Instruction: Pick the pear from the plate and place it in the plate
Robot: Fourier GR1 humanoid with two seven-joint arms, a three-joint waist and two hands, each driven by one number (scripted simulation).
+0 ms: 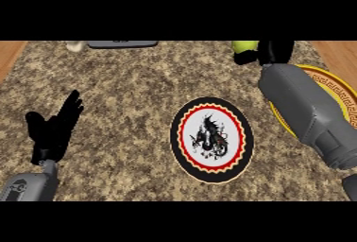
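Note:
At the top right my right hand is curled round the yellow-green pear, which peeks out at the hand's left side. The hand and pear sit beyond the far left edge of the yellow plate with its gold patterned rim, which my grey right forearm largely covers. In the middle of the counter lies the black-rimmed plate, red and cream inside with a black dragon figure; nothing lies on it. My left hand rests open at the lower left, fingers up.
The speckled granite counter fills the view, with wood showing at both top corners. A grey object and a pale thing lie along the far edge at the top left.

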